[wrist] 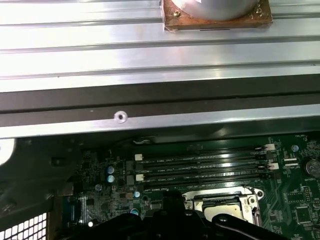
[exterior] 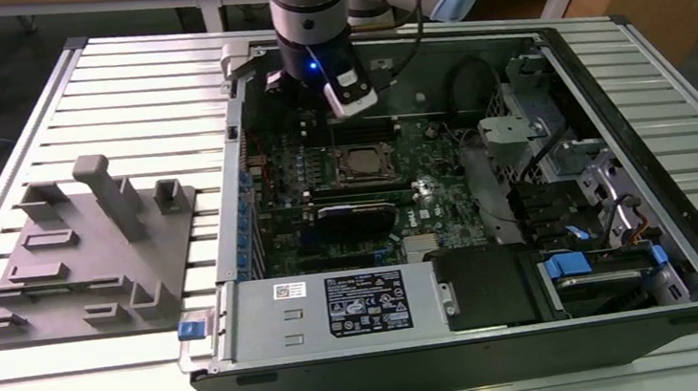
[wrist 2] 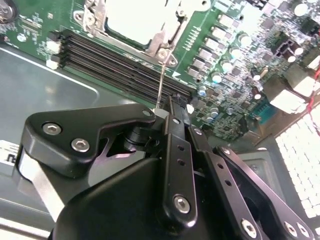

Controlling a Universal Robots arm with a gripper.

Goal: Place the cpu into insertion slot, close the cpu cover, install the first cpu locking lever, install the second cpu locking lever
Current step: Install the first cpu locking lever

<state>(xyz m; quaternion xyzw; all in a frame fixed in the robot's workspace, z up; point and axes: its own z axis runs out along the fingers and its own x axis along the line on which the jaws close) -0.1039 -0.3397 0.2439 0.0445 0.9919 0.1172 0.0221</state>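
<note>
Inside open case, on green board: small flat silver-grey cpu (wrist 2: 131, 19) sits in square dark-framed insertion slot (exterior: 365, 162), thin silver cpu cover (wrist 2: 167, 36) down over it. Thin wire locking lever (wrist 2: 160, 80) runs from slot corner to your black tool (wrist 2: 171, 104), fingers seemingly pressed together; hold on wire unclear. Your risk: wire slips, springs back. Long black memory slots (wrist 2: 120, 65) just beside, upright capacitors (wrist 2: 220, 76) near; watch them.

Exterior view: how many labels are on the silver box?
2. On the silver box, a small white label lies toward the exterior view's left; a larger black label lies beside it, rightward. Other faces are hidden.
</note>
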